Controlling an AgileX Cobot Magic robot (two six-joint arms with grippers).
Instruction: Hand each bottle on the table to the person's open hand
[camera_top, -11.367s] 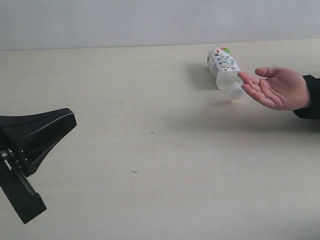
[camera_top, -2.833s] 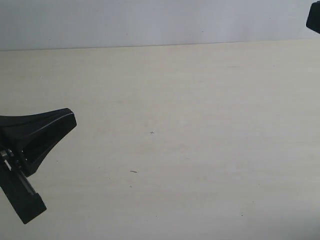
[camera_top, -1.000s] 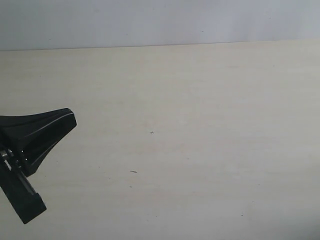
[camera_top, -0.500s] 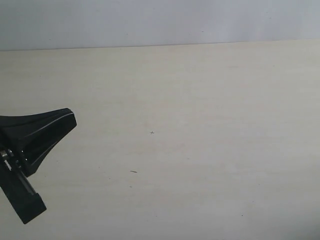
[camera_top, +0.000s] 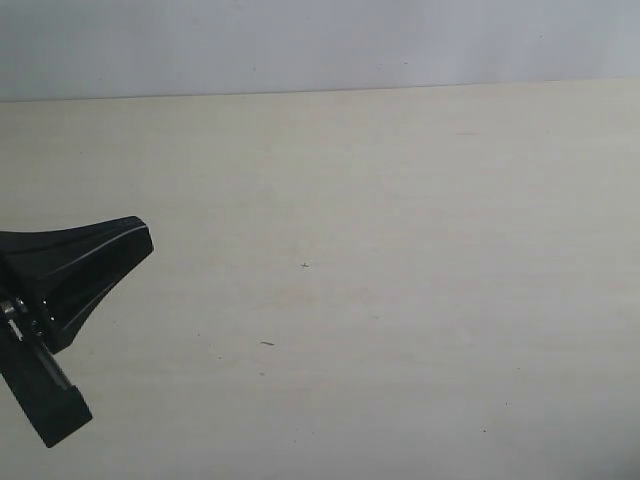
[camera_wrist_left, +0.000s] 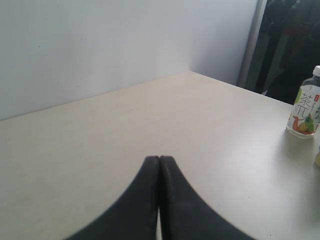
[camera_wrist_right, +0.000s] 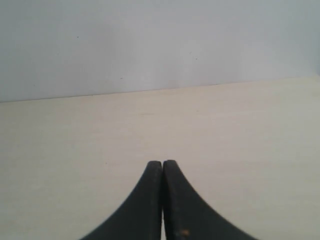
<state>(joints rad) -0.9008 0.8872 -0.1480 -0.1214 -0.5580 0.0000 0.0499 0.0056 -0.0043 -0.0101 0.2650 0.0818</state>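
Pressing tip to tip, fingers of left end effector (camera_wrist_left: 159, 159) clenched, nothing between them, well above pale desk (camera_wrist_left: 90, 145). Exterior view: same end effector (camera_top: 138, 236) shows as black wedge at picture's left side. Right end effector (camera_wrist_right: 162, 162) likewise clenched, empty, desk ahead, grey wall (camera_wrist_right: 150, 40) beyond. Whitish bottle (camera_wrist_left: 304, 109), white cap, green-marked label, upright on desk, well apart from left end effector, ahead of its tips, off to one side. Yellowish sliver (camera_wrist_left: 317, 160) near bottle, closer to left end effector; too cropped to identify.
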